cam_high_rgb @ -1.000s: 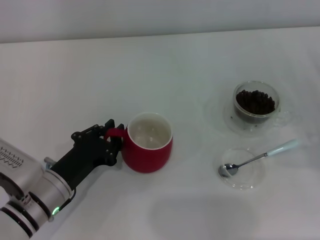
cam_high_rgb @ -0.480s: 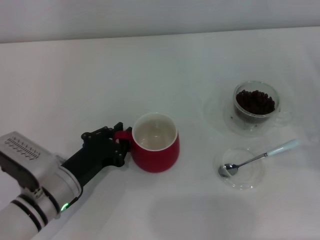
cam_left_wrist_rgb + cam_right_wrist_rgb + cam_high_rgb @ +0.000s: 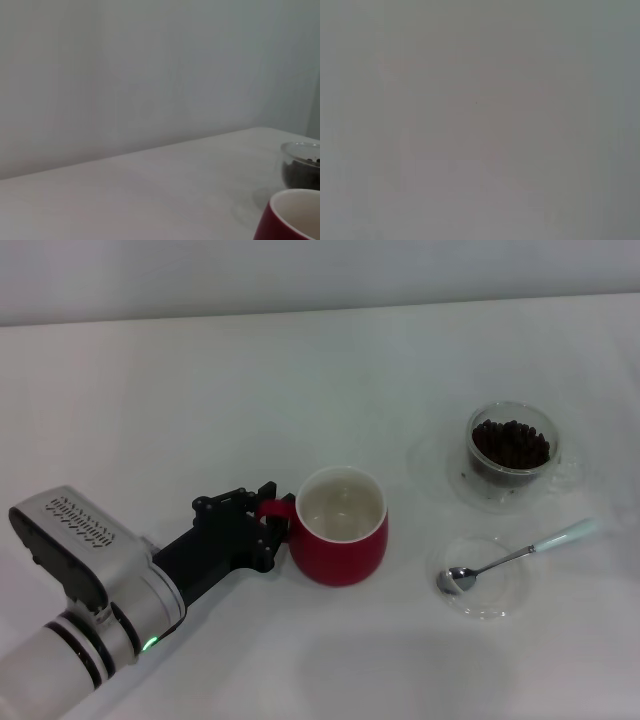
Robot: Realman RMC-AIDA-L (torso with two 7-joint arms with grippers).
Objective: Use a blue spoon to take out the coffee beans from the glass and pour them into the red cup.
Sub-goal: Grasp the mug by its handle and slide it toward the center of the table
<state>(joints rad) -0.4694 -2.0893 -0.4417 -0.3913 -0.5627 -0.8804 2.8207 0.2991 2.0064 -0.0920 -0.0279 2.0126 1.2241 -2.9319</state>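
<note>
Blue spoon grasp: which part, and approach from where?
Grip the pale blue handle end of the blue spoon, coming from above. The bowl rests inside the flat clear dish, while the handle angles out past its rim toward the robot's right with bare table around it, leaving room for jaws on either side. The left gripper is busy at the red cup handle, so this probably suits the right arm.

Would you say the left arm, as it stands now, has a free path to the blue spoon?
Probably not yet. The left gripper is shut on the handle of the red cup, which sits between it and the blue spoon on the clear dish. It would need to let go first.
</note>
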